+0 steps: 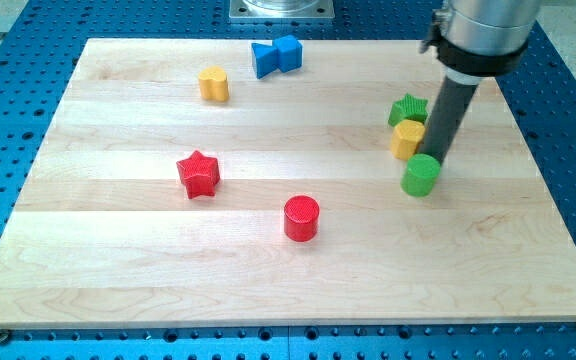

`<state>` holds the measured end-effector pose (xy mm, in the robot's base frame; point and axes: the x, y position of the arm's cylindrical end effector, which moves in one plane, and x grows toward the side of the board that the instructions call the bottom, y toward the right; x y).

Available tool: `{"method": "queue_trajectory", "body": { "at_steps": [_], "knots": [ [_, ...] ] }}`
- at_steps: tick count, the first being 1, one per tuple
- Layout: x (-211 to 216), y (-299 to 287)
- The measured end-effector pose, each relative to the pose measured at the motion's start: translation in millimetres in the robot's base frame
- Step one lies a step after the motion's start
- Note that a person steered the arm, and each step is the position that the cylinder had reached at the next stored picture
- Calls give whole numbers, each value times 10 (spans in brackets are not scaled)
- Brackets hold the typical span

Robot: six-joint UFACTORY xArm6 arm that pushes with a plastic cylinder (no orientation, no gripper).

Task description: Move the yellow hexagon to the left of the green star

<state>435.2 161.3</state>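
The yellow hexagon (407, 139) lies at the board's right side, touching the green star (408, 108) just above it in the view. My tip (435, 160) stands just right of the yellow hexagon's lower edge, close against it, and just behind the green cylinder (421, 175). The dark rod rises from the tip toward the view's top right. The green cylinder sits just below and right of the hexagon.
A second yellow block (213, 84) lies at the upper left. Two blue blocks (275, 55) touch each other near the top edge. A red star (198, 174) and a red cylinder (301, 218) lie mid-board. The wooden board (118, 270) rests on a blue perforated table.
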Motion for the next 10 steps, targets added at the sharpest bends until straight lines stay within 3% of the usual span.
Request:
{"method": "queue_trajectory", "body": {
  "at_steps": [3,5,7,10],
  "knots": [
    [-326,-106],
    [-454,499],
    [-466,517],
    [-350,-900]
  ]
}}
